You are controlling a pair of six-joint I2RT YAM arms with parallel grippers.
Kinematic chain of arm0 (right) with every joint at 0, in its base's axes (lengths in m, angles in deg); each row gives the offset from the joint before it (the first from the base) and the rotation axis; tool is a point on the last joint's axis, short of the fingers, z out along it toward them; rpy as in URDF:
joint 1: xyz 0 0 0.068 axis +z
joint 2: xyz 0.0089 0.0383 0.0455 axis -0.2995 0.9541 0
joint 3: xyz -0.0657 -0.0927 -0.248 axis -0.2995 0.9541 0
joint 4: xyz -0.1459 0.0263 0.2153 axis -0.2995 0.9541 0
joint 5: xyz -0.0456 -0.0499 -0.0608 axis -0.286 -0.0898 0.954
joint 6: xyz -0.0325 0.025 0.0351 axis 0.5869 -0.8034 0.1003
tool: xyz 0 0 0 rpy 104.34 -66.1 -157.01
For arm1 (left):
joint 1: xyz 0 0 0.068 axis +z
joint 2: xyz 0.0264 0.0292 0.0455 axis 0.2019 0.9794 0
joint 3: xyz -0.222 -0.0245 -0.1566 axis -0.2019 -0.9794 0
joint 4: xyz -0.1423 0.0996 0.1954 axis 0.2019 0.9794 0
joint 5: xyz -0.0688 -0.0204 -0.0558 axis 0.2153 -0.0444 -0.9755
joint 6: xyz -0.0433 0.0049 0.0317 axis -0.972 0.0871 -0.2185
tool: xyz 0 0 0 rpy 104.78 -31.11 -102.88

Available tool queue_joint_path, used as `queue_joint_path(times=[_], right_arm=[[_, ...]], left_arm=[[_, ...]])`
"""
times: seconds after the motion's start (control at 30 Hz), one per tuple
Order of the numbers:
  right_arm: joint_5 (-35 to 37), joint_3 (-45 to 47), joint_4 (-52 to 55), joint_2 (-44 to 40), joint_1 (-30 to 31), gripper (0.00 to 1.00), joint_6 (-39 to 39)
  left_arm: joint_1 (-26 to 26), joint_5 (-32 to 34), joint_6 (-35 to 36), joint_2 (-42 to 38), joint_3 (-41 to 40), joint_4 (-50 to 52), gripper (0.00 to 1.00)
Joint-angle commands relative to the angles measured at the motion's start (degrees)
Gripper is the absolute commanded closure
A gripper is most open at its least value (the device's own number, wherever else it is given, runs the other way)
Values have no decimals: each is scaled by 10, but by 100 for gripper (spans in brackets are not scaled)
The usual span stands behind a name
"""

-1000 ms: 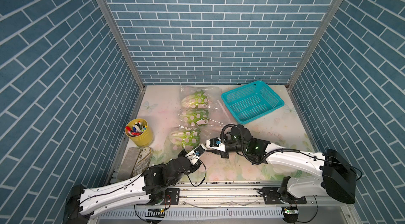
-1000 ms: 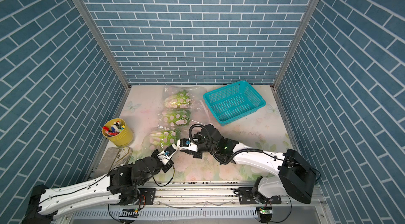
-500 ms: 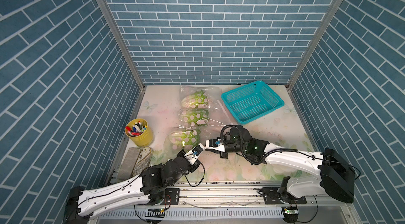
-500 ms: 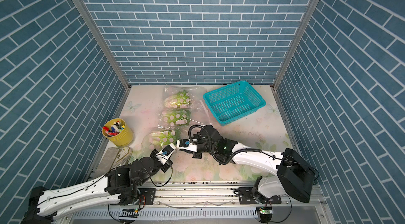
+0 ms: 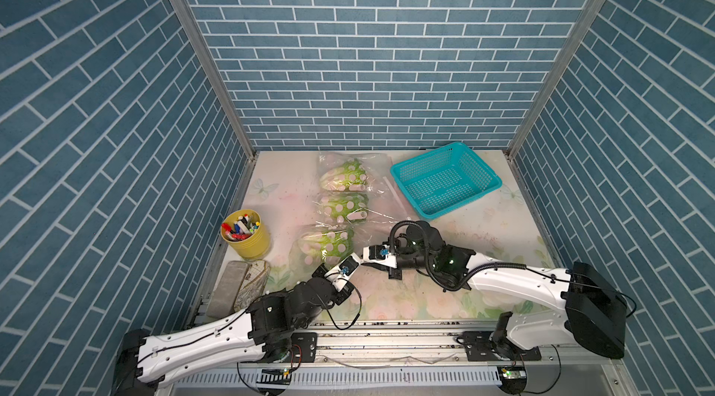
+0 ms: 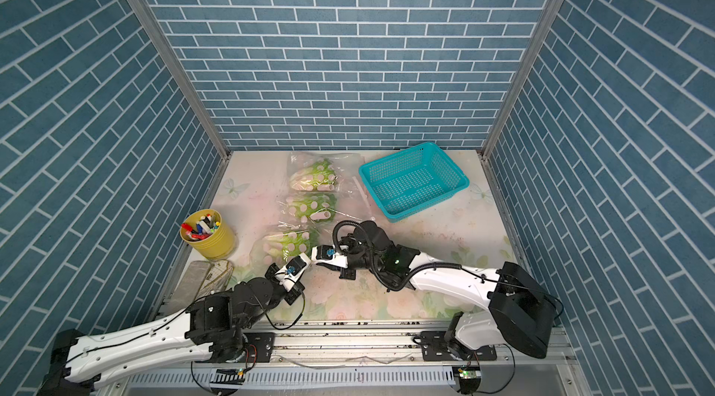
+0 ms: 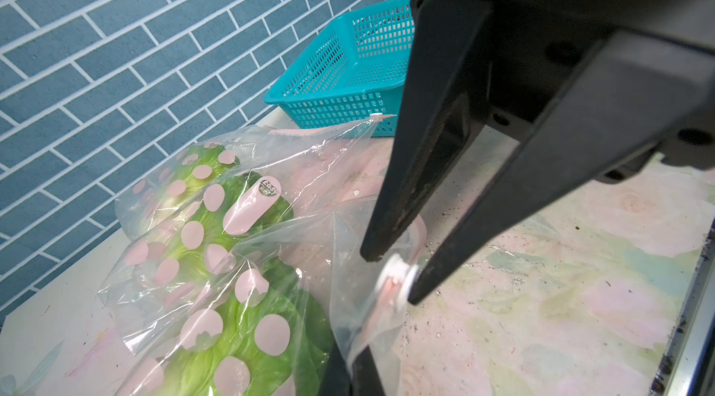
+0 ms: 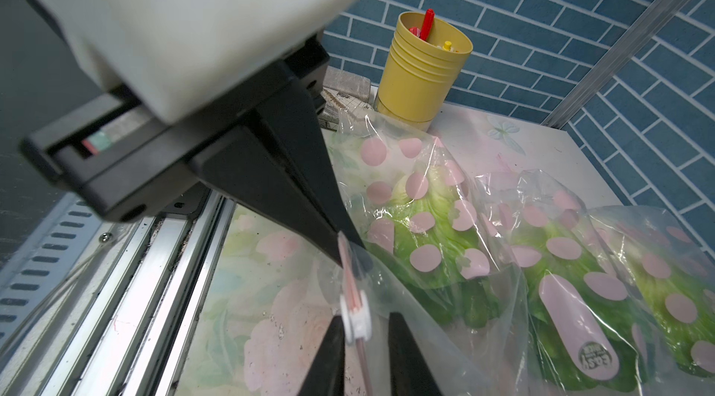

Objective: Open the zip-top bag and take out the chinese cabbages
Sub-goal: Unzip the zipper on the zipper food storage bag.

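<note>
Three clear zip-top bags (image 5: 373, 196) with pink dots lie side by side on the table. The three chinese cabbages (image 5: 345, 178) (image 5: 343, 209) (image 5: 327, 244) are inside them, one in each. Both grippers meet at the nearest bag. My left gripper (image 5: 356, 258) (image 7: 354, 371) is shut on the bag's pink zip strip (image 8: 350, 289), as the right wrist view shows (image 8: 343, 247). My right gripper (image 5: 363, 254) (image 8: 363, 316) faces it, closing on the white zip slider (image 8: 354, 320) (image 7: 394, 280) a short way along the strip. The zip runs shut from there toward the basket.
A teal basket (image 5: 479, 165) stands at the back right beside the bags. A yellow cup of pens (image 5: 247, 241) and a grey pouch (image 5: 240, 289) stand by the left wall. The metal rail (image 5: 387, 340) runs along the front edge.
The right gripper's jaws have narrowed round the white slider. The left gripper keeps its hold on the zip strip. Both arms have barely shifted.
</note>
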Motion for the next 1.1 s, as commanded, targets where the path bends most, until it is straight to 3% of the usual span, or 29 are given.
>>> queue_joint_path(times=[0.0, 0.2, 0.37, 0.43, 0.47, 0.5, 0.57, 0.73, 0.93, 1.07], right_arm=[[-5, 1, -19, 5, 5, 79, -4], [-8, -2, -19, 7, 6, 84, -7], [-15, -12, 0, 14, 5, 100, -6], [-14, -11, 2, 14, 5, 100, -5], [-13, -11, 3, 14, 5, 100, -5], [-11, -9, 3, 13, 5, 100, -4], [-3, -5, 3, 9, 5, 100, 0], [1, 5, 10, -2, -1, 100, 8], [-7, 8, 15, -9, -5, 100, 8], [-7, 7, 14, -9, -7, 100, 7]], left_arm=[[-1, 6, -5, 2, -1, 1, 100], [-1, 10, -7, 5, 0, 1, 100], [-1, 16, -11, 3, 1, 2, 100], [0, 31, -24, 0, 6, 9, 44], [-1, 35, -29, -4, 10, 15, 22], [-1, 33, -31, -11, 12, 18, 13], [-1, 25, -30, -24, 17, 23, 9], [-1, 26, -25, -49, 23, 29, 13], [-1, 0, 3, -35, 30, 15, 52], [0, -25, 8, -10, 42, 18, 58]])
